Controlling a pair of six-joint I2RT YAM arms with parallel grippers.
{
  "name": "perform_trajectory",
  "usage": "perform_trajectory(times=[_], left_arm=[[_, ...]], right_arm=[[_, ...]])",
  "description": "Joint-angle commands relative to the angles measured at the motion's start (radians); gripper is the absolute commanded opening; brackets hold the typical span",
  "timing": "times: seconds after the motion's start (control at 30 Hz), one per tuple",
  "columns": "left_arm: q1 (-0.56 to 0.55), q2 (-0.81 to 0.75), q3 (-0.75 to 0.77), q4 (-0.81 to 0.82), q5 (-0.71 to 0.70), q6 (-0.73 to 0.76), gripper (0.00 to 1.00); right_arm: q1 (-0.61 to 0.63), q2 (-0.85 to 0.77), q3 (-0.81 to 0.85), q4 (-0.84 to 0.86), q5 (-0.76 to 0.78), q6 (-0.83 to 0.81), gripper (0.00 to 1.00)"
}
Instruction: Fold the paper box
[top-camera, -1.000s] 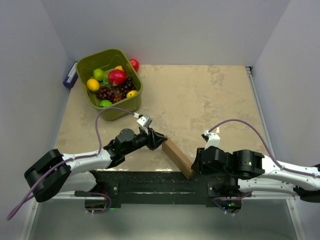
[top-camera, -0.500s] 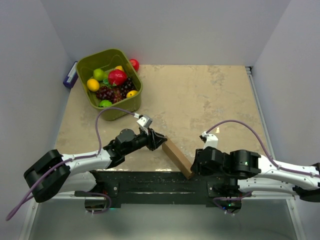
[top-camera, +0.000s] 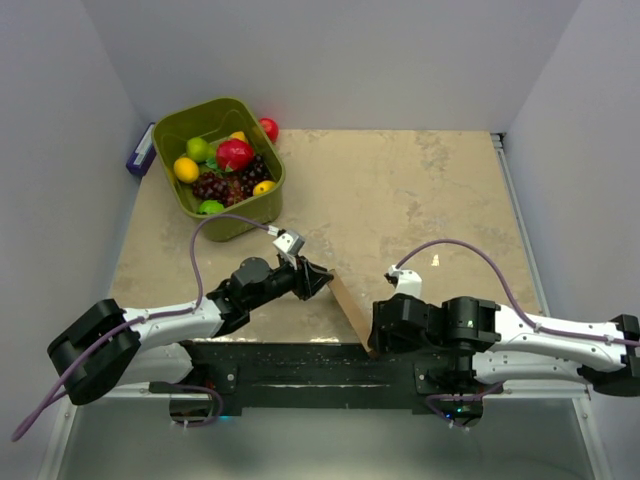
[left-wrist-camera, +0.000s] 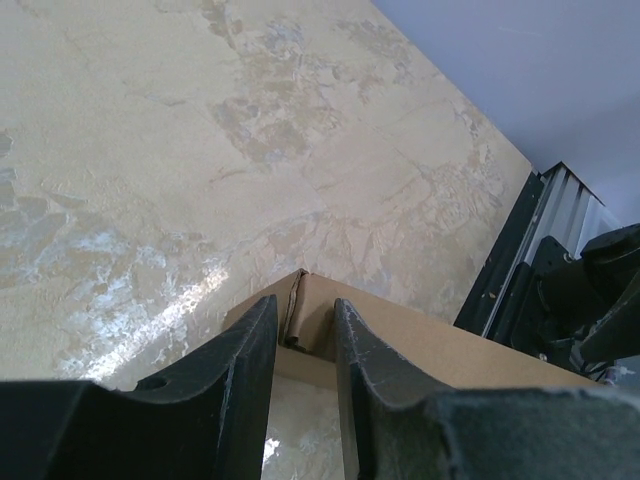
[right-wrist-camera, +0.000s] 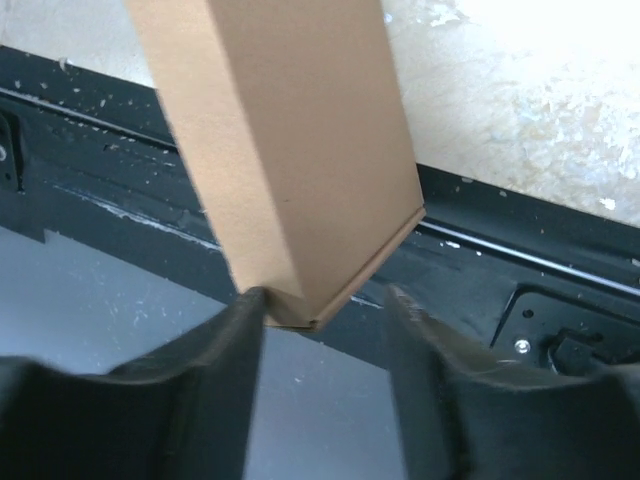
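The left gripper (top-camera: 318, 280) has its two dark fingers (left-wrist-camera: 245, 365) drawn close together, clamped on the near corner of the paper box (top-camera: 350, 305), where the wrist view shows a thin cardboard edge and a crease pinched in the narrow gap. The right gripper (top-camera: 372, 335) stands wider apart around the other end of the box; in its wrist view one finger (right-wrist-camera: 235, 370) touches the lower corner of the cardboard, while the other finger stands just clear of it with a sliver of dark rail showing between, so it is not clamped. The box is plain brown cardboard, formed into a long narrow shape that has depth with sharp creased edges. It slants from the centre of the overhead frame down toward the black base rail (top-camera: 300, 360) at the bottom and bridges the two grippers over the near edge of the beige mottled table (top-camera: 420, 200). In the upper left sits an olive-green bin (top-camera: 240, 222) holding a red apple (top-camera: 235, 153), dark grapes (top-camera: 225, 185) and yellow and green fruit
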Motion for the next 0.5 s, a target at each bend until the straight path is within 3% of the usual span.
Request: perform_trajectory(times=[0.0,0.17,0.47], left_arm=[[-0.008,0.03,-0.02,-0.175,-0.029,0.061,0.33],[-0.012,0.028,-0.02,-0.17,-0.025,0.067,0.33],[-0.014,0.037,-0.017,-0.165,-0.021,0.067,0.33]], right_arm=[[-0.001,0.032,-0.011,-0.126,0.088,-0.023,0.6],[0.0,0.043,0.089,-0.096,0.157,-0.06,0.71],[-0.001,0.16,0.211,0.033,0.245,-0.201,0.78]])
